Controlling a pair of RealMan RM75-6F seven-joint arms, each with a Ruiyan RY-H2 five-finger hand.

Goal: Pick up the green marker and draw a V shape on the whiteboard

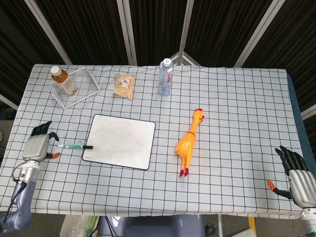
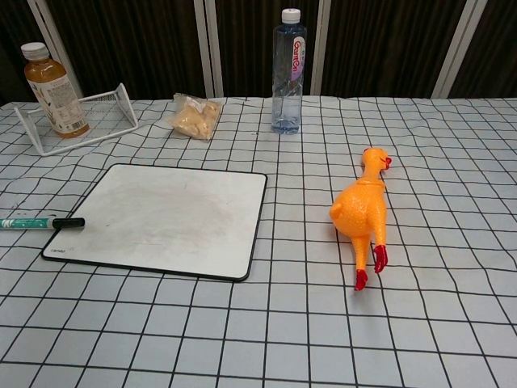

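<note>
green marker [image 1: 75, 146]: lying flat, black cap touching whiteboard's left edge | whiteboard [image 1: 120, 140]: blank, black-rimmed, flat on counter

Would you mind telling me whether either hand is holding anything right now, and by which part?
Nothing is held: the left hand is beside the green marker; the right hand is empty.

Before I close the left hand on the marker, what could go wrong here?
1. The marker lies flat on the table, and the left hand sits at its writing-tip end; a low grasp may push it away rather than lift it.
2. Its black cap end touches the whiteboard edge, so a nudge could shift the board.
3. The tip looks to be uncapped, so dragging it might leave a mark on the table.
</note>
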